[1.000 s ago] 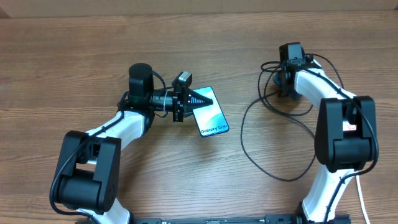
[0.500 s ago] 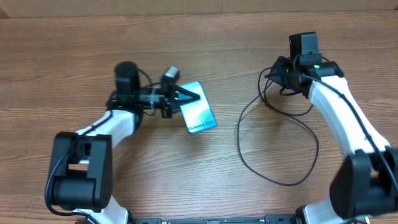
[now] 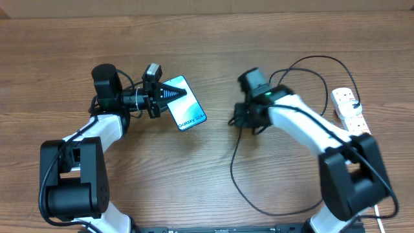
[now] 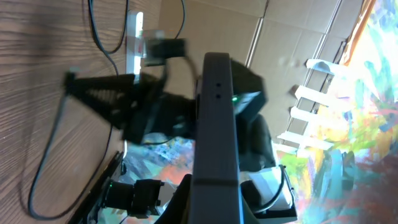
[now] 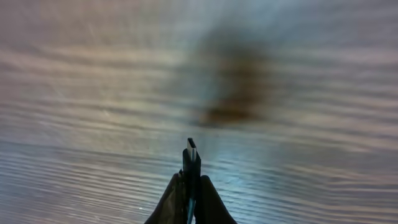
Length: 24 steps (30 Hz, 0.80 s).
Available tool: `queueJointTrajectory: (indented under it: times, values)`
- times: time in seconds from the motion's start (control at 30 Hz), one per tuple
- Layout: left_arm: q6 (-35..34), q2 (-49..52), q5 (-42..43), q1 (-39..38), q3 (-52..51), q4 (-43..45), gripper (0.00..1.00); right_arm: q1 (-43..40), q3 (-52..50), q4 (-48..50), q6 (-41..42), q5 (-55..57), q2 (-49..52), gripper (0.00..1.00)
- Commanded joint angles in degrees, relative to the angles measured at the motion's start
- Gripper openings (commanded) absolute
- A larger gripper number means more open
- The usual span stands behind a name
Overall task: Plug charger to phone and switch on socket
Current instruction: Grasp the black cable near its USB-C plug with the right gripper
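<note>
The phone (image 3: 189,114), light-blue screen up, is held off the table by one edge in my shut left gripper (image 3: 182,95). In the left wrist view the phone (image 4: 214,112) shows edge-on as a dark bar rising from between the fingers. My right gripper (image 3: 237,120) hangs to the right of the phone, apart from it, shut on the charger's connector (image 5: 191,155), whose metal tip pokes out past the fingertips (image 5: 208,196). The charger's black cable (image 3: 234,175) loops over the table and runs back toward the white socket (image 3: 349,109) at the right edge.
A second loop of cable (image 3: 310,59) arcs behind the right arm. The socket's thick white cord (image 3: 376,213) shows at the bottom right. Bare wooden table (image 3: 162,175) lies in front of both arms.
The left arm has carried the phone to the left. The right arm has swung left and back with the connector, closer to the phone, uncovering the socket at the right.
</note>
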Motion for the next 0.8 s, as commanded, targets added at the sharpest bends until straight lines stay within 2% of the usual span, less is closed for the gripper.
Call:
queueJointTrajectory:
  times: [0.0, 0.13, 0.3, 0.47, 0.77]
  values:
    - [1.1, 0.5, 2.1, -0.1, 1.6, 0.4, 0.04, 0.4, -0.1, 0.9, -0.4, 1.8, 1.1, 0.04]
    - [1.1, 0.5, 2.1, -0.1, 1.6, 0.4, 0.04, 0.4, -0.1, 1.8, -0.2, 1.8, 1.2, 0.12]
    - [1.1, 0.5, 2.1, -0.1, 1.6, 0.4, 0.05, 0.4, -0.1, 1.6, 0.0, 1.3, 1.3, 0.14]
    - [1.1, 0.5, 2.1, -0.1, 1.6, 0.4, 0.04, 0.5, -0.1, 1.6, 0.3, 1.4, 1.3, 0.33]
    - [1.1, 0.5, 2.1, -0.1, 1.6, 0.4, 0.04, 0.5, -2.4, 1.6, 2.8, -1.6, 1.3, 0.37]
